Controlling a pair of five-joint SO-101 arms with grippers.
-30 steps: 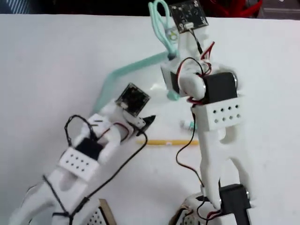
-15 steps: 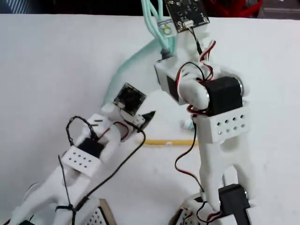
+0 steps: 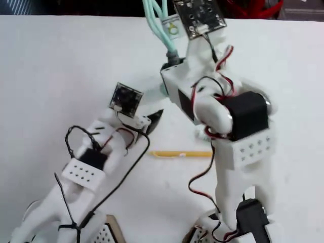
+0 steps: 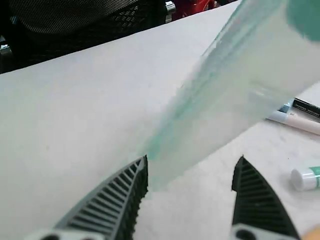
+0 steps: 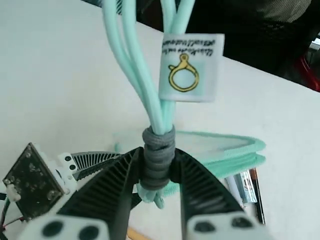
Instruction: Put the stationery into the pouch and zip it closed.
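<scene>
A translucent mint pouch (image 4: 225, 100) hangs off the table by its mint cords (image 3: 157, 20), which carry a white tag (image 5: 190, 67). My right gripper (image 5: 157, 160) is shut on the grey collar of those cords, and in the high view it (image 3: 170, 62) sits at the far middle. My left gripper (image 4: 192, 165) is open just below the pouch, whose lower corner dips between the fingers; in the high view it (image 3: 153, 121) is left of the right arm. A yellow pencil (image 3: 182, 154) lies on the table between the arms. Pens (image 4: 300, 112) and a glue stick (image 4: 307, 177) lie to the right of the pouch.
The white table (image 3: 61, 66) has free room on its left and far right. A black mesh chair (image 4: 75, 25) stands past the far edge. The arm bases and a brown corner piece (image 3: 114, 228) are at the near edge.
My right gripper has risen and shifted left with the cords, lifting the pouch off the table. The left arm has moved slightly left and farther in under it.
</scene>
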